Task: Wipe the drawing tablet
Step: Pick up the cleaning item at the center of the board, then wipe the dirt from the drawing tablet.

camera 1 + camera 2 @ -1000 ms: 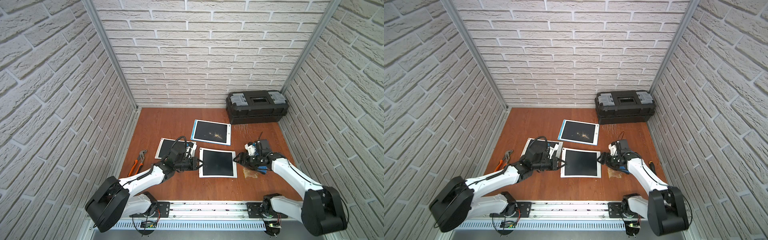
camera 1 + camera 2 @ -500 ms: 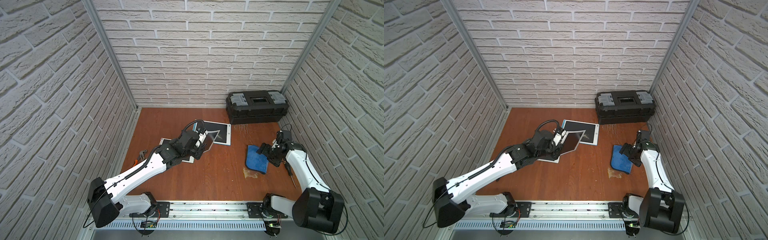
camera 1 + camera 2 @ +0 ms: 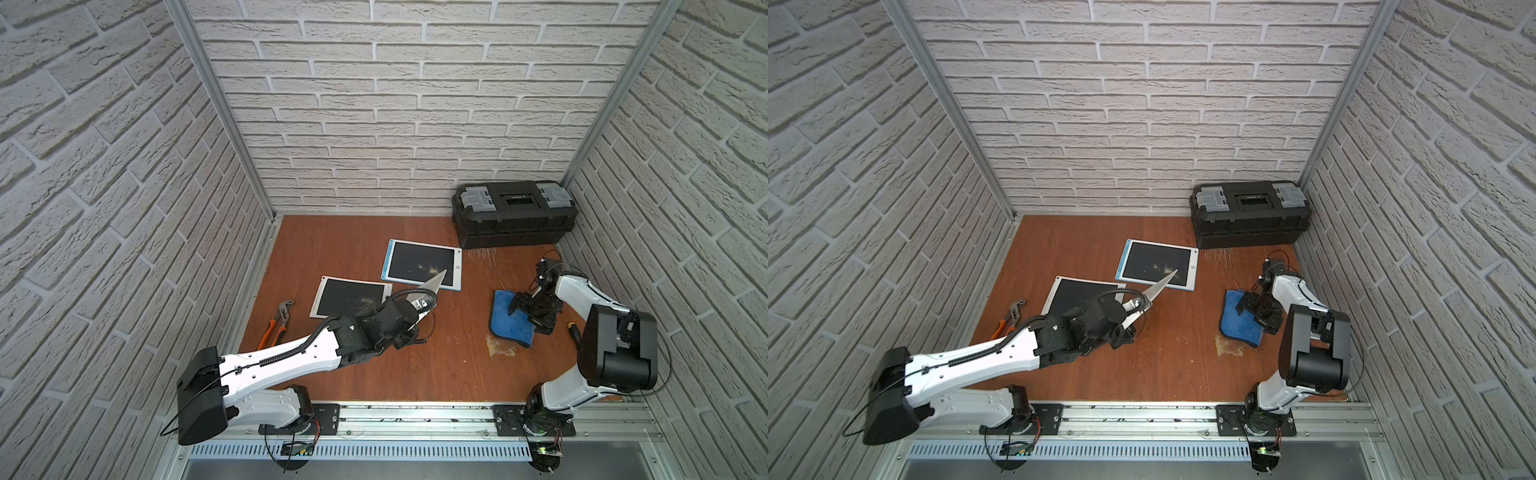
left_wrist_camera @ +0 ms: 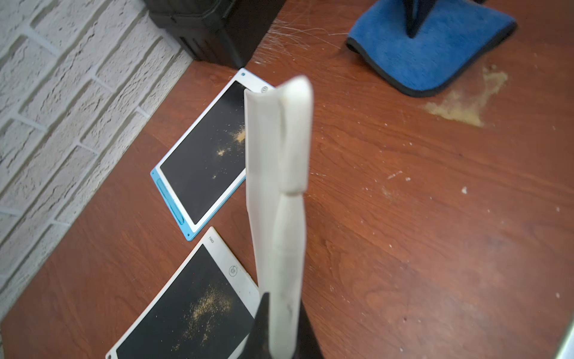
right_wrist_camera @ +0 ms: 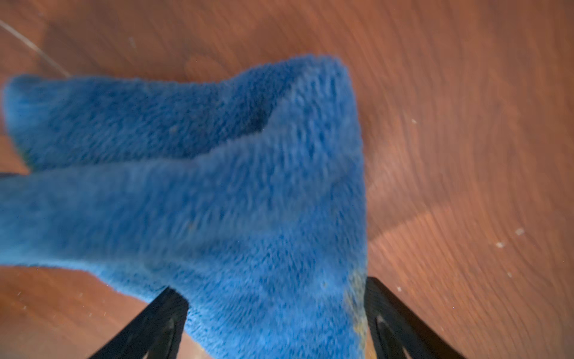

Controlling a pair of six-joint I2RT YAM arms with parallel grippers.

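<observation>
Bright, even light; wrist views blurred close-up.

The left pincer (image 3: 417, 307) had lifted the white drawing tablet (image 4: 276, 161) off the desk (image 3: 449, 365), where it had lain flat a second earlier, and held it tilted up, its far corner pointing away from the pincer. The right pincer (image 3: 525, 316) had swung aside. The blue cloth (image 3: 505, 320) lay beneath its jaws, now spread wider.
</observation>
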